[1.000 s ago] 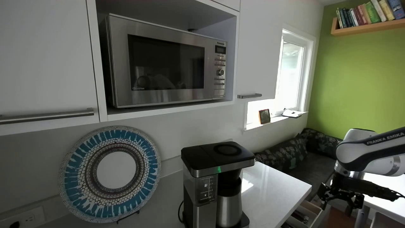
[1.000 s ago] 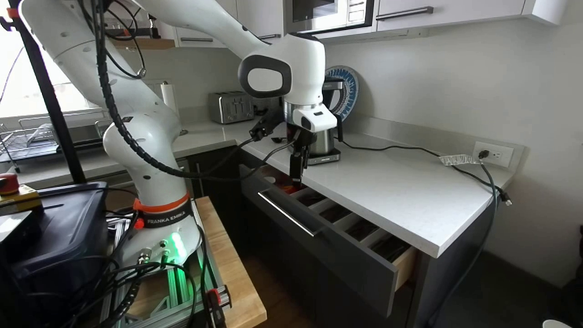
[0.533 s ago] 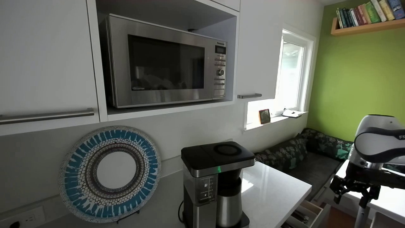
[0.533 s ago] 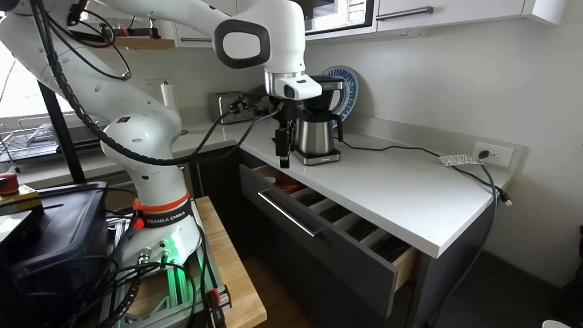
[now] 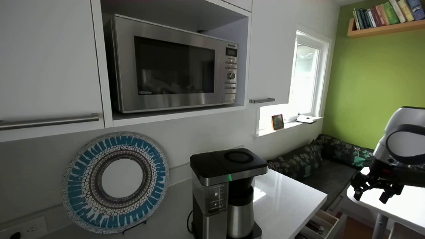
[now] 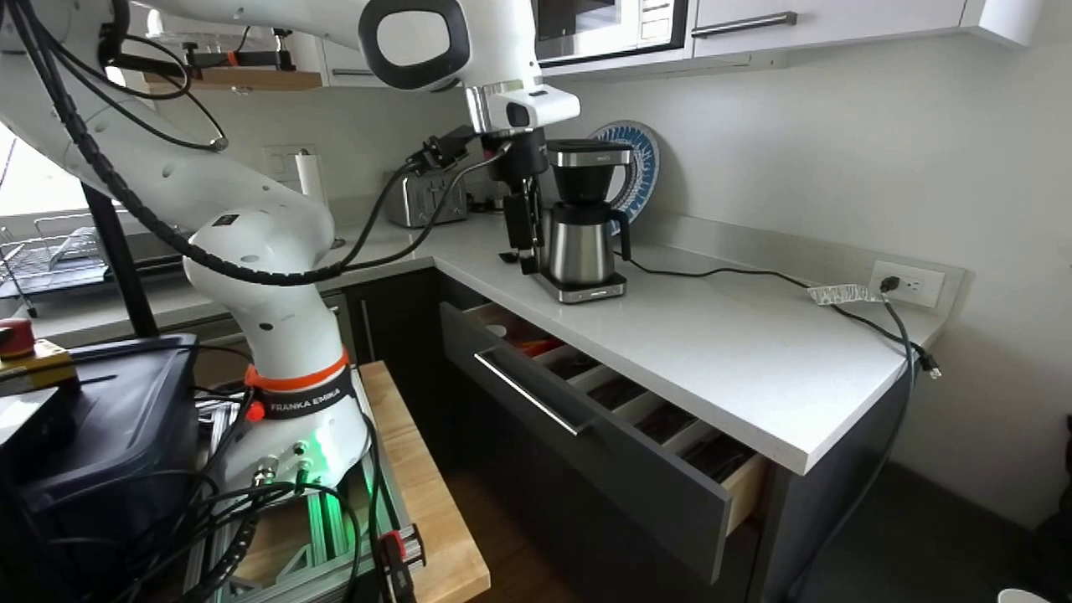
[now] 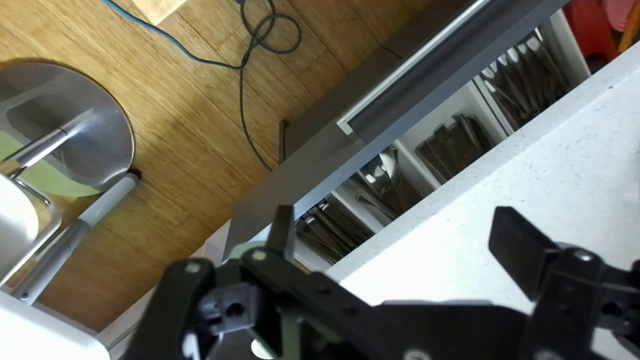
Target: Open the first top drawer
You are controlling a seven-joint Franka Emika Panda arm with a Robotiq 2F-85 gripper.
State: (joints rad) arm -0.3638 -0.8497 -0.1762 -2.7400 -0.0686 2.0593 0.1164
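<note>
The top drawer (image 6: 645, 486) has a dark grey front and stands pulled out below the counter. Its long silver handle (image 6: 528, 394) shows in an exterior view and also in the wrist view (image 7: 415, 65). Cutlery (image 7: 335, 225) lies in pale compartments inside. Part of the drawer (image 5: 338, 227) shows at the bottom right of an exterior view. My gripper (image 7: 400, 237) is open and empty, its two fingers wide apart. It hangs above the drawer and counter edge, apart from the handle. In both exterior views the gripper (image 5: 371, 196) (image 6: 528, 264) is in mid-air.
A coffee maker (image 6: 582, 243) stands on the white counter (image 6: 712, 360) close behind the gripper. A microwave (image 5: 176, 66) sits in the upper cabinets. A black cable (image 6: 720, 271) runs along the counter. A chair base (image 7: 65, 125) stands on the wooden floor.
My gripper has risen from low at the drawer's far end to well above it, moving right in one exterior view. The drawer has stayed pulled out and has not moved.
</note>
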